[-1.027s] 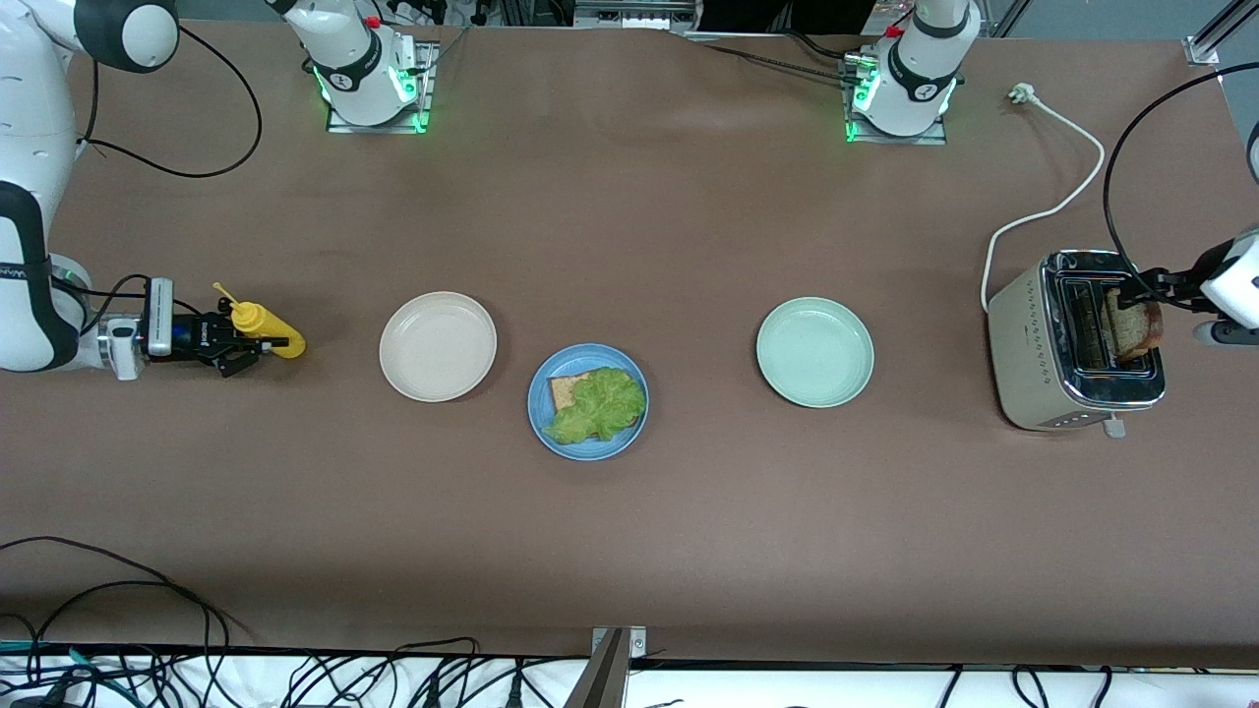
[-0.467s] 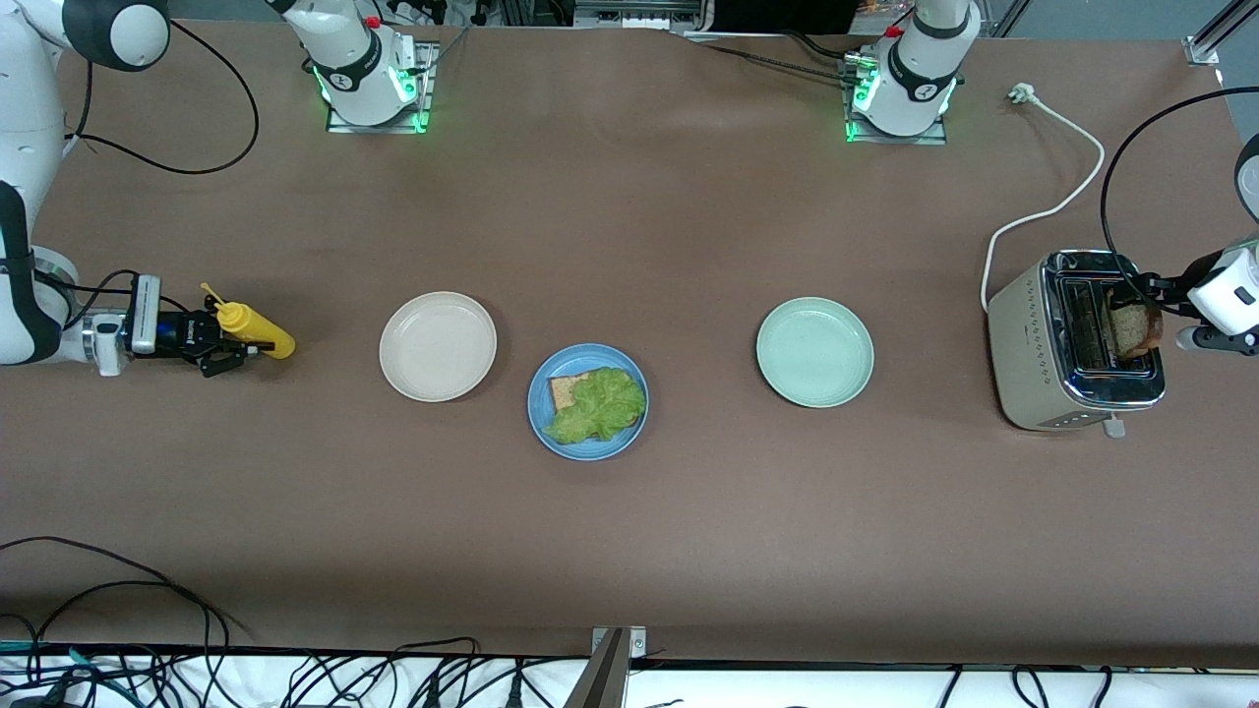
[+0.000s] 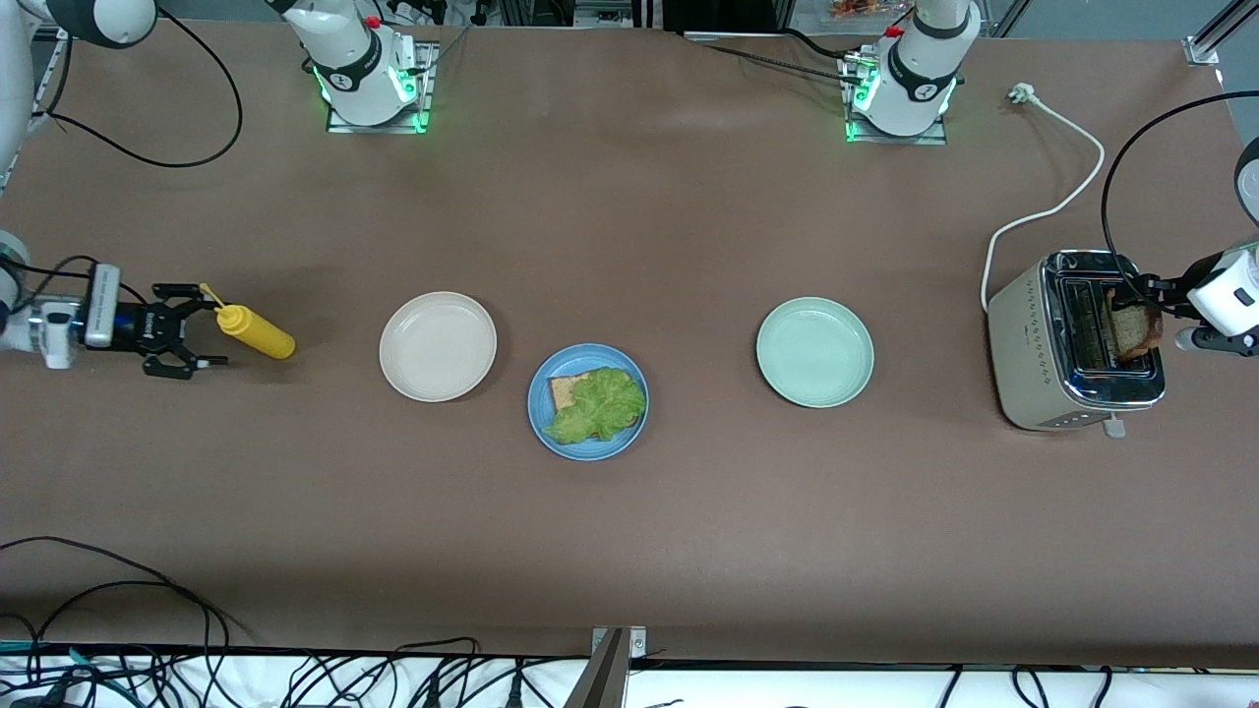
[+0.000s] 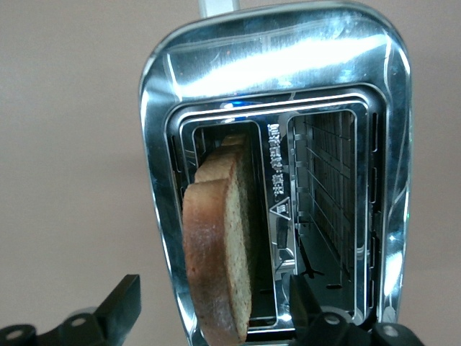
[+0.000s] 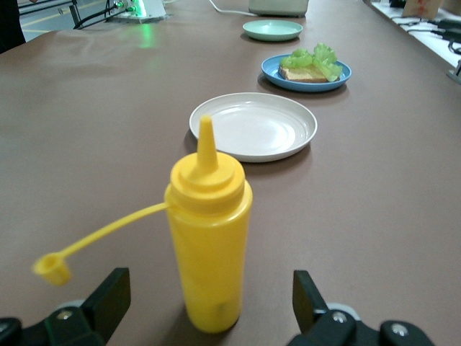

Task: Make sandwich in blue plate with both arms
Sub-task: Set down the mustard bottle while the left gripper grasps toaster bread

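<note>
The blue plate (image 3: 537, 395) sits mid-table with one bread slice (image 3: 563, 390) on it and the lettuce leaf (image 3: 602, 401) on top; it also shows in the right wrist view (image 5: 302, 87). A second bread slice (image 3: 1131, 329) stands in a slot of the toaster (image 3: 1033, 344). My left gripper (image 3: 1151, 300) is over the toaster, open, with its fingers (image 4: 122, 303) apart on either side of the slice (image 4: 220, 252), not touching it. My right gripper (image 3: 182, 329) is open and empty near the right arm's end of the table.
A yellow squeeze bottle (image 3: 251, 332) with its cap off on a tether stands just in front of the right gripper (image 5: 209, 292). A beige plate (image 3: 438, 346) and a mint-green plate (image 3: 814, 352) flank the blue plate. The toaster's white cord (image 3: 1062, 197) trails on the table.
My right gripper has let go of the yellow bottle, opened and drawn back toward the right arm's end of the table. The bottle stays standing. The left gripper has moved lower and a little sideways.
</note>
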